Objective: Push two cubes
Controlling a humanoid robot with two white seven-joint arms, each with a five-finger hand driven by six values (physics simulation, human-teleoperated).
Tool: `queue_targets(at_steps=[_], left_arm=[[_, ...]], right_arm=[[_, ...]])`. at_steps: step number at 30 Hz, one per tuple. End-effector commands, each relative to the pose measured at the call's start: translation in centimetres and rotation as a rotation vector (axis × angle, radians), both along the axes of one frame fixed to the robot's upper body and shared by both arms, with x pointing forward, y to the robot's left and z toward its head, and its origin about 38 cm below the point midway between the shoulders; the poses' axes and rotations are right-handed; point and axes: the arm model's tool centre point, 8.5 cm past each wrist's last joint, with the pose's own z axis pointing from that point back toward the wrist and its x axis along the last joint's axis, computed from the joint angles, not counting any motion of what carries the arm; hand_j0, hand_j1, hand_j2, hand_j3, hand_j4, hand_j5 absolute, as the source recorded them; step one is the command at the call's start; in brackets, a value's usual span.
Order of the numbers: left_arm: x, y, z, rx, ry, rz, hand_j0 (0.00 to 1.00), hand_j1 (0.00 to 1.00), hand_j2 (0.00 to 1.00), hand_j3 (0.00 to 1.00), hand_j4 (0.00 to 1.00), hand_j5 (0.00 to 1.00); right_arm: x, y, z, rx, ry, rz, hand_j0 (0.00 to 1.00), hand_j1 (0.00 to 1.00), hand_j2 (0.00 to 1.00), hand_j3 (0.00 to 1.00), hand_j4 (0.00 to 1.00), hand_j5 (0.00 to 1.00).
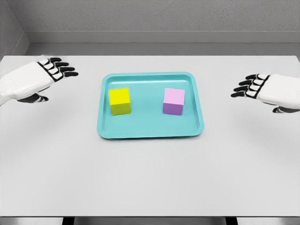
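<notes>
Because both cubes sit inside the teal tray [150, 131] at the middle of the white table [150, 178], the relation that governs the coming move is lateral: each cube lies inboard of one of my hands. My left hand [35, 79] hovers over the table well to the left of the tray, fingers extended and slightly spread, holding nothing, with the fingertips [68, 70] pointing right toward the tray's upper left corner. My right hand [265, 89] hovers well to the right of the tray in a mirrored pose, fingers extended and relaxed, holding nothing, fingertips pointing left. The yellow cube [120, 101] stands in the left half of the tray, near its left wall, and lies to the right of my left hand and somewhat nearer to me in the view. The pink-purple cube [174, 101] stands in the right half, clear of the right wall, and lies to the left of my right hand, also slightly nearer to me. The two cubes are well apart and level with each other, with bare tray floor between them. I judge the left hand the nearer one for the yellow cube and the right hand for the pink-purple cube. Neither hand touches a cube or the tray, so I judge that no push has begun. Each hand must first clear the tray's raised rim on its own side before reaching its cube.
</notes>
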Motion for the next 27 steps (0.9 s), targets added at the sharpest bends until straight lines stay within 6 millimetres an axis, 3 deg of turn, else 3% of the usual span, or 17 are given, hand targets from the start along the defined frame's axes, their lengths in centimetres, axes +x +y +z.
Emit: queue_targets(at_steps=[1,8,9,11,12,13,14,15,19,27], left_arm=[[-0.2,0.7,0.3,0.036,0.013,0.007,1.0,1.0,1.0,1.0,1.0,1.0],[-0.6,0.7,-1.0,0.077,0.066,0.008,1.0,1.0,1.0,1.0,1.0,1.0],[-0.6,0.6,-1.3,0.086,0.078,0.005,1.0,1.0,1.0,1.0,1.0,1.0],[-0.8,0.5,-1.7,0.098,0.097,0.0,1.0,1.0,1.0,1.0,1.0,1.0],[-0.8,0.5,-1.8,0.1,0.101,0.0,1.0,1.0,1.0,1.0,1.0,1.0],[-0.7,0.5,-1.7,0.102,0.101,0.001,0.94,0.94,0.94,0.94,0.94,0.94],[-0.7,0.6,-1.8,0.122,0.12,0.007,0.81,0.81,0.81,0.81,0.81,0.81],[-0.8,0.7,-2.0,0.135,0.132,0.009,0.73,0.73,0.73,0.73,0.73,0.73],[-0.7,0.7,-1.9,0.137,0.129,0.01,0.68,0.68,0.68,0.68,0.68,0.68],[-0.7,0.1,-2.7,0.163,0.153,-0.004,0.67,0.67,0.67,0.67,0.67,0.67]], right_arm=[[0.1,0.3,-0.5,0.009,0.01,0.004,1.0,1.0,1.0,1.0,1.0,1.0],[-0.1,0.9,-0.5,0.054,0.01,0.015,1.0,1.0,1.0,1.0,1.0,1.0],[0.1,0.4,1.4,0.082,-0.052,0.008,1.0,1.0,1.0,1.0,1.0,1.0],[0.5,1.1,0.3,0.05,-0.042,0.016,1.0,1.0,1.0,1.0,1.0,1.0],[0.9,1.8,-0.9,-0.009,-0.01,0.021,0.92,0.92,0.92,0.92,0.92,0.92],[0.9,2.3,-1.3,-0.024,-0.004,0.029,0.85,0.85,0.85,0.85,0.85,0.85],[1.3,2.8,-1.7,-0.055,-0.008,0.034,0.82,0.82,0.82,0.82,0.82,0.82],[2.1,3.4,-3.1,-0.096,0.009,0.025,0.76,0.76,0.76,0.76,0.76,0.76],[4.6,3.8,-4.8,-0.043,0.024,-0.029,0.7,0.7,0.7,0.7,0.7,0.7],[5.2,6.5,-5.2,0.069,0.013,0.004,0.7,0.7,0.7,0.7,0.7,0.7]])
